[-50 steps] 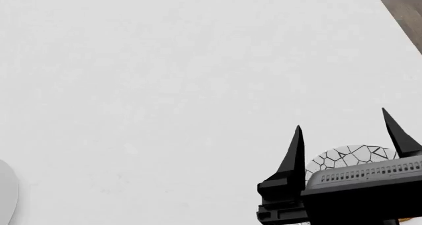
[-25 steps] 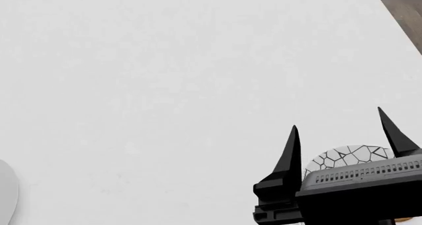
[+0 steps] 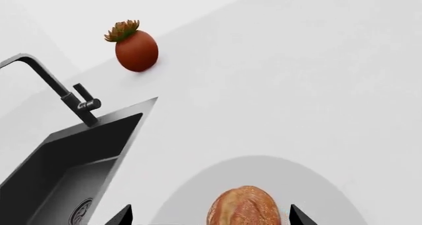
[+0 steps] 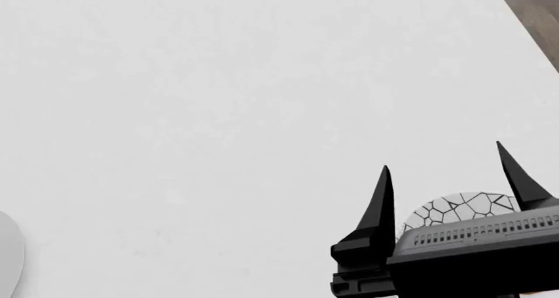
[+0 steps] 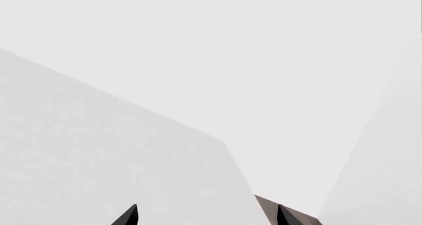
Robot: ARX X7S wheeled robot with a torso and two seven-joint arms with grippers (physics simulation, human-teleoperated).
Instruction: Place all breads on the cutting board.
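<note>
— Over the mosaic-rimmed plate [image 4: 459, 207]: right gripper [image 4: 454, 173] spread, empty, crept slightly up and left since a second ago.
— And bread?
— Golden roll [image 3: 242, 205] on the plain plate [image 3: 316, 185], between the left gripper's [image 3: 209, 216] spread tips. Ungrasped. No cutting board visible.

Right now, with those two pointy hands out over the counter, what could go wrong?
The golden roll sits on a plain white plate between the left hand's open fingers; closing off-centre might nudge it off the plate.

The right hand hangs open just above the mosaic-rimmed plate; dropping lower could knock it.

No cutting board shows in any view, so carrying the roll there may be partly blind.
</note>
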